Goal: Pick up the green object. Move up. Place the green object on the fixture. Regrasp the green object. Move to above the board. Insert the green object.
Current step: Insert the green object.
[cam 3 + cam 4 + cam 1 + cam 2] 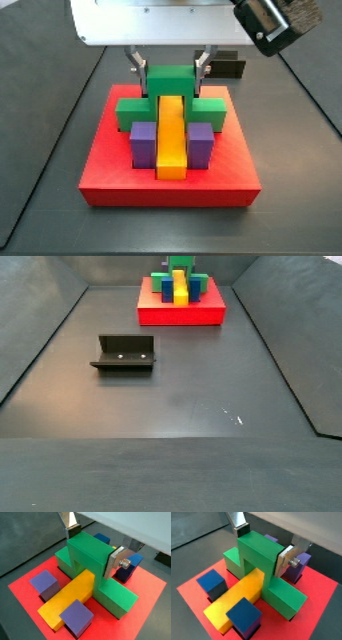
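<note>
The green object (83,559) (254,562) sits on the red board (143,612) (167,190), its raised centre block straddling the yellow bar (67,602) and its side arms resting low on the board. My gripper (92,548) (262,547) is above the board and shut on the raised centre block, one silver finger (115,562) flat against each side. A side view shows the same grip from the front (170,68). The fixture (124,353) stands bare on the dark floor, well away from the board (181,314).
Two purple blocks (45,582) (77,614) and two blue blocks (130,564) (101,537) stand on the board around the bar. Dark sloping walls enclose the floor (201,406). The fixture also shows behind the board (230,68).
</note>
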